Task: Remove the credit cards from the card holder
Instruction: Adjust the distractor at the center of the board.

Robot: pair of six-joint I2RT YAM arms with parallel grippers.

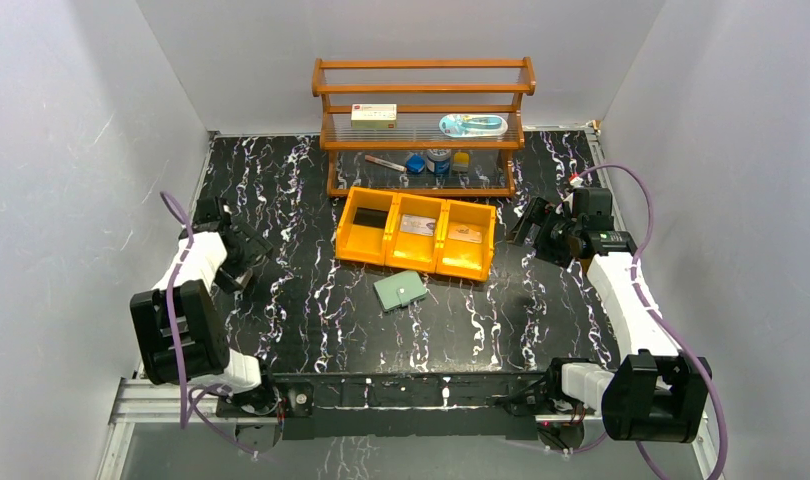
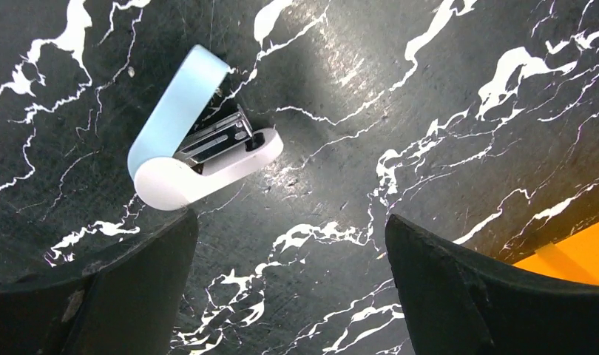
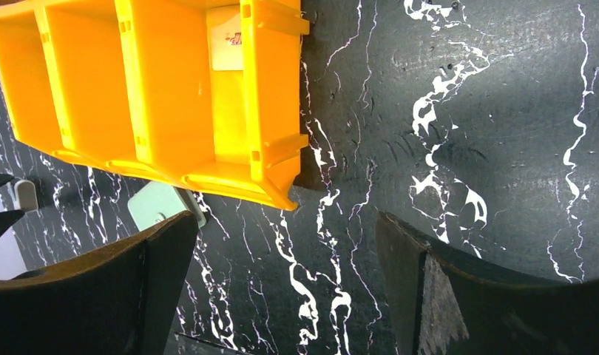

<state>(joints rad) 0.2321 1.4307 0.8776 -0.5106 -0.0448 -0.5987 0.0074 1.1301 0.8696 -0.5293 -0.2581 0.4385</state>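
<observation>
The sage-green card holder (image 1: pixel 400 291) lies closed on the black marble table, just in front of the orange three-compartment bins (image 1: pixel 391 258). It also shows in the right wrist view (image 3: pixel 157 205). One card lies in each compartment: a dark card (image 1: pixel 371 218), a grey card (image 1: pixel 418 225) and a tan-grey card (image 1: pixel 465 235), the last also seen from the right wrist (image 3: pixel 226 37). My left gripper (image 1: pixel 246 250) is open and empty at the left (image 2: pixel 289 222). My right gripper (image 1: pixel 534 225) is open and empty to the right of the bins (image 3: pixel 285 218).
A light blue and white stapler (image 2: pixel 200 133) lies on the table just beyond my left fingers. A wooden rack (image 1: pixel 421 90) at the back holds a white box with a red label (image 1: pixel 373 116) and small items. Grey walls enclose the table.
</observation>
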